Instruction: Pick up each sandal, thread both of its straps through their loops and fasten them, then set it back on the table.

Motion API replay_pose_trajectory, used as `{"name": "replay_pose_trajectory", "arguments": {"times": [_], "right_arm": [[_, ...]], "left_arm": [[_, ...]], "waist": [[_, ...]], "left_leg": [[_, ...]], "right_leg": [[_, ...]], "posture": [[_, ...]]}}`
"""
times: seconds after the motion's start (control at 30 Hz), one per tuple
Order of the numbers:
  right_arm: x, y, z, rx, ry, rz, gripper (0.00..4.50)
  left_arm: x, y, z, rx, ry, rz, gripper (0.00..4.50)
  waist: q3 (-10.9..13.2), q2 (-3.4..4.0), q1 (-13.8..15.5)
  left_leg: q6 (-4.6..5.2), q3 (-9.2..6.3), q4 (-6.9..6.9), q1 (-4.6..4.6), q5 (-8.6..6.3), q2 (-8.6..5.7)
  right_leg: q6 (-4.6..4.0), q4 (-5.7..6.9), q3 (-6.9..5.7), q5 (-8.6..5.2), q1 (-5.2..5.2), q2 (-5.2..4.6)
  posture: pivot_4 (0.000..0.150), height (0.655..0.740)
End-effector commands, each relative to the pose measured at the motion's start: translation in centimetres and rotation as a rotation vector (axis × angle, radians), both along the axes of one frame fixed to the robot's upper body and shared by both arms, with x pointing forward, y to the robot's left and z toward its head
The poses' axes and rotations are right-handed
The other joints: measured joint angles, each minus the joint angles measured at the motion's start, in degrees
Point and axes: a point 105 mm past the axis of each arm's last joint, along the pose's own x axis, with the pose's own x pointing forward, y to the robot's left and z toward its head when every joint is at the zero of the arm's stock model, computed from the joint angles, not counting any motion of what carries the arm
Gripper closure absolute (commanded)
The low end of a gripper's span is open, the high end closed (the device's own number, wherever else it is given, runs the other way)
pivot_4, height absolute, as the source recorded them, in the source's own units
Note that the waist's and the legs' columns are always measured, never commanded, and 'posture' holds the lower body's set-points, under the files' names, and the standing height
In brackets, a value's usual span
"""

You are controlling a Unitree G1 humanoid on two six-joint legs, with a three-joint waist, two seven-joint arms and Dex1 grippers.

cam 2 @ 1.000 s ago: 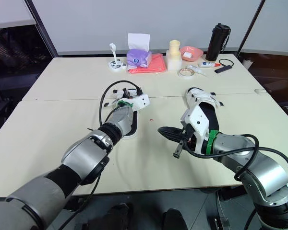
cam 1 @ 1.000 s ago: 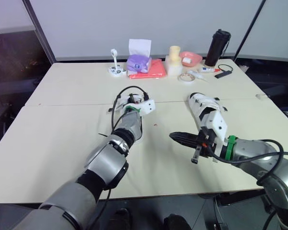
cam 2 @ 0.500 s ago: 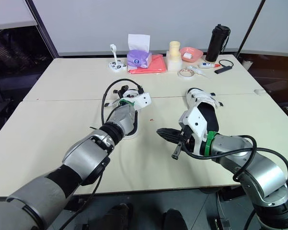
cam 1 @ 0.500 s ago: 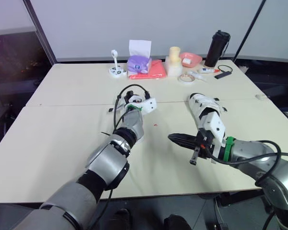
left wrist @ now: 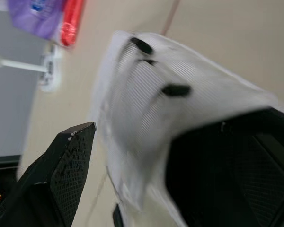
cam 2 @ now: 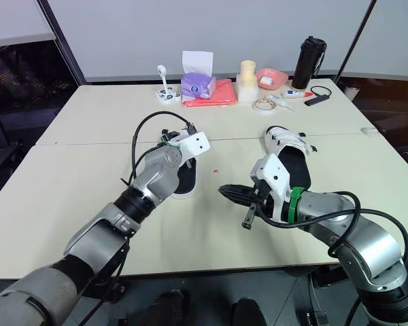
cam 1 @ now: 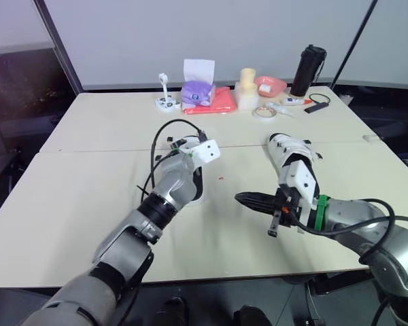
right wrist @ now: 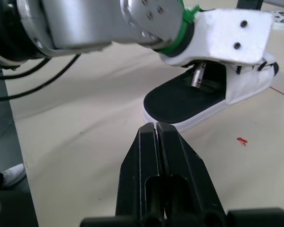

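Two white sandals with black footbeds lie on the table. The left sandal is under my left wrist. In the left wrist view my left gripper is open, one black finger on each side of the sandal's white strap. The right sandal lies just behind my right forearm. My right gripper is shut and empty, hovering low over the table and pointing toward the left sandal.
Along the far edge stand a purple tissue box, a red cloth, a cream container, a pink bowl, a tape roll and a black bottle. A black cable loops over my left wrist.
My left forearm has swung out to the left while its wrist stays over the left sandal. The right arm has barely moved.
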Motion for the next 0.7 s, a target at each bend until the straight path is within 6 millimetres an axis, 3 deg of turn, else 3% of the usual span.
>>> {"name": "replay_pose_trajectory", "arguments": {"times": [0.03, 0.13, 0.37, 0.53, 0.7], "right_arm": [[0.0, 0.1, 0.9, -0.004, -0.053, 0.018, 4.50], [0.1, 0.2, 0.9, -0.006, -0.056, 0.021, 4.50], [0.2, 0.3, 0.8, -0.010, -0.059, 0.024, 4.50], [0.3, 0.2, 0.8, -0.013, -0.064, 0.024, 4.50], [0.4, 0.2, 0.8, -0.014, -0.065, 0.027, 4.50]], "left_arm": [[-3.2, -1.5, -3.1, -0.043, 0.255, -0.122, 0.04], [-3.9, -0.9, -2.5, -0.063, 0.283, -0.155, 0.04], [-5.3, 0.3, 0.3, -0.318, 0.386, -0.212, 0.04], [-5.7, 1.1, 4.3, -0.605, 0.352, -0.241, 0.04], [-7.4, 1.1, 8.1, -0.877, 0.259, -0.414, 0.04]], "waist": [[0.0, 0.04, 0.0], [0.0, 0.04, 0.0], [0.0, 0.03, 0.0], [0.1, -0.01, -0.2], [0.1, 0.02, -0.9]], "left_leg": [[0.00, 0.00, 0.00, 0.01, 0.00, 0.00], [0.01, -0.02, 0.00, 0.01, -0.01, 0.01], [0.02, -0.06, -0.01, -0.04, -0.01, 0.02], [0.02, -0.09, 0.01, -0.15, -0.01, 0.03], [0.02, -0.09, -0.04, -0.16, 0.00, 0.04]], "right_leg": [[0.00, 0.00, 0.00, 0.00, 0.01, 0.00], [0.00, -0.01, 0.00, 0.00, 0.00, 0.00], [-0.01, -0.01, 0.00, -0.01, -0.06, 0.00], [-0.02, 0.02, 0.00, 0.00, -0.19, 0.00], [-0.03, 0.03, 0.03, 0.00, -0.26, 0.00]], "posture": [[0.150, 0.7400], [0.150, 0.7400], [0.150, 0.7400], [0.150, 0.7400], [0.150, 0.7400]]}}
